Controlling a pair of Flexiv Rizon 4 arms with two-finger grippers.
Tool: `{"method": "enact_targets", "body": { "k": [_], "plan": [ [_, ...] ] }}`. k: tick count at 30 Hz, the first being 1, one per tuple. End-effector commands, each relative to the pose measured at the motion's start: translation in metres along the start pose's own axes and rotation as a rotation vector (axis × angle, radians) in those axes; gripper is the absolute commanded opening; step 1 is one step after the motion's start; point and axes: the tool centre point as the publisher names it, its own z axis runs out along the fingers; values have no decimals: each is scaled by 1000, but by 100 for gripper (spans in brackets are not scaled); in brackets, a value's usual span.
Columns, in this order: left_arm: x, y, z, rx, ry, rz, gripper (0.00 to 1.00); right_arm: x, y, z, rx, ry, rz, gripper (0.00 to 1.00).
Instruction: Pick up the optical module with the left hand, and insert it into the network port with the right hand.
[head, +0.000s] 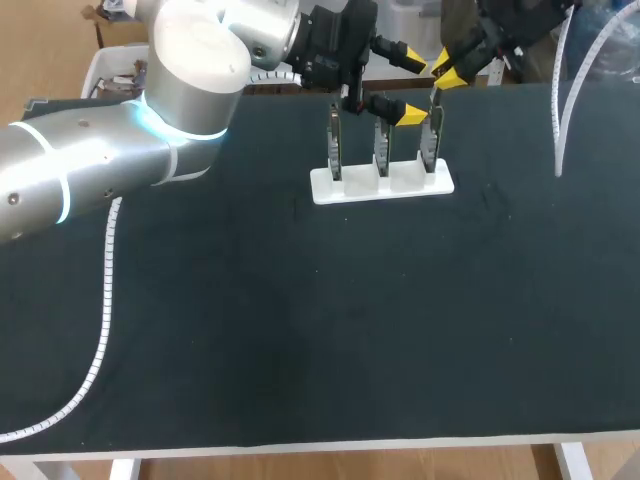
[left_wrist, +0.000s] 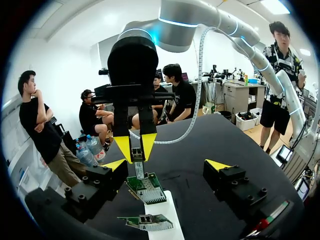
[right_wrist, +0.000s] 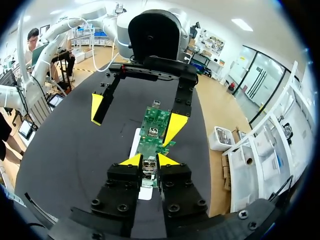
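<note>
My right gripper (head: 447, 72) (right_wrist: 149, 160) is shut on the small metal optical module (right_wrist: 148, 169) (left_wrist: 136, 153). It holds the module upright over the top edge of the rightmost circuit board (head: 432, 142) (left_wrist: 145, 187), at that board's network port. How deep the module sits in the port is hidden. My left gripper (head: 408, 88) (left_wrist: 166, 165) stands wide open with nothing in it. Its yellow fingertips (right_wrist: 96, 107) straddle the boards, close to the top of the rightmost board.
A white stand (head: 350, 190) (right_wrist: 135, 144) near the table's far edge carries three upright boards in a row; the left one (head: 333, 150) is apart from both grippers. A white cable (head: 103, 300) lies on the black tabletop (head: 330, 330) at the left.
</note>
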Motion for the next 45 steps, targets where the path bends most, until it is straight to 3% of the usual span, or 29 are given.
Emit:
{"method": "enact_targets", "body": {
  "k": [1, 45],
  "plan": [
    [-1, 0, 0, 0, 4, -1, 100, 2, -1, 0, -1, 3, 3, 0],
    [-1, 0, 0, 0, 4, -1, 100, 5, 5, -5, -3, -7, -10, 0]
  ]
}}
